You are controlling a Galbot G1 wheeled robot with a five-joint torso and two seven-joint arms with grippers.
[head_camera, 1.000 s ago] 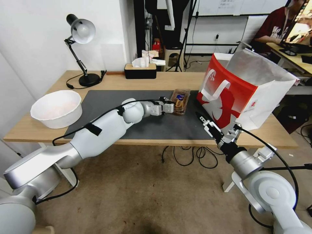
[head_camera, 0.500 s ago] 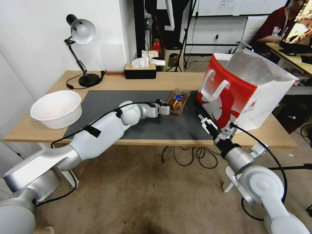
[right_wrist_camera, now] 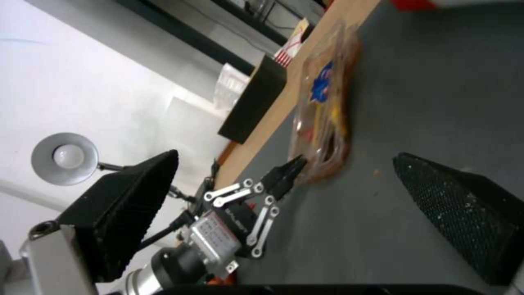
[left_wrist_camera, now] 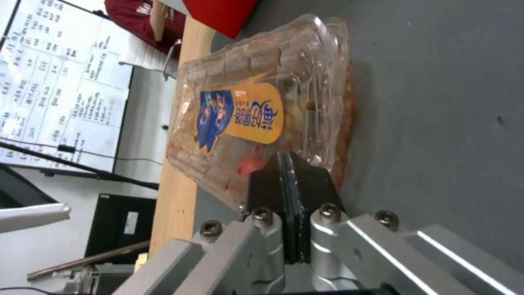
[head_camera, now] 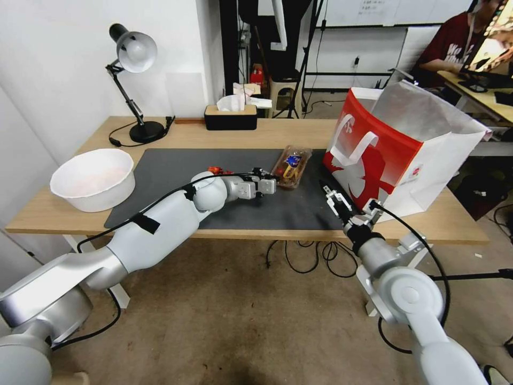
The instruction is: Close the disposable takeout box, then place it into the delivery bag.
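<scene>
The disposable takeout box (head_camera: 292, 167) lies lid-down-closed on the dark mat, a blue-and-yellow label on top, just left of the delivery bag (head_camera: 385, 155). That bag stands upright and open, red front with a white handle. My left gripper (head_camera: 273, 183) is at the box's near end, fingertips pressed together at its rim (left_wrist_camera: 289, 164). The box (left_wrist_camera: 256, 102) stretches away beyond the fingertips. My right gripper (head_camera: 331, 197) hovers open low over the mat's front right, beside the bag's red face. Its black fingers (right_wrist_camera: 125, 205) stand wide apart, framing the box (right_wrist_camera: 325, 123) and the left gripper (right_wrist_camera: 294, 164).
A large white bowl (head_camera: 93, 179) sits at the table's left. A desk lamp (head_camera: 133, 53) and a black tissue box (head_camera: 231, 116) stand along the back. My left arm is over the mat left of the box. A small red item (head_camera: 216, 170) lies behind my left forearm.
My left gripper drew back toward me and leftward, and the box's near end swung left with it. My right gripper advanced a little toward the box.
</scene>
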